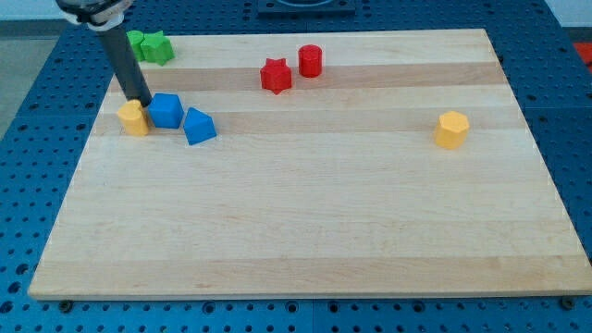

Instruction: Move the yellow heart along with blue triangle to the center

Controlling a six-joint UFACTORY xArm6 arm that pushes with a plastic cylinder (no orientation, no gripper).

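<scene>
At the view's far left, near the top corner of the wooden surface (pixel 305 231), sit two green blocks (pixel 150 45); they touch or overlap so closely that their shapes are hard to make out, though the right one looks star-like. Just below them the dark rod slants down from the view's top left, and my tip (pixel 144 101) ends right behind the yellow heart (pixel 134 118), at the gap between it and the blue cube (pixel 166 110). The tip appears to touch the heart's upper right edge, but the angle leaves that unsure. There is no grasping tool here, only the bare rod, so it holds nothing.

The yellow heart stands at the left side of the surface, well away from the middle. The blue cube is just beside it on the right, touching or nearly so. Next comes the blue triangle (pixel 199 127), just right of the cube and slightly lower in the view, also close enough to touch it. These three form a short row sloping down to the right.

Farther right, near the top, the red star (pixel 276 75) sits just beside the red cylinder (pixel 310 61), which stands a little higher. At the far right, well apart from the rest, stands a yellow hexagon block (pixel 451 129).
</scene>
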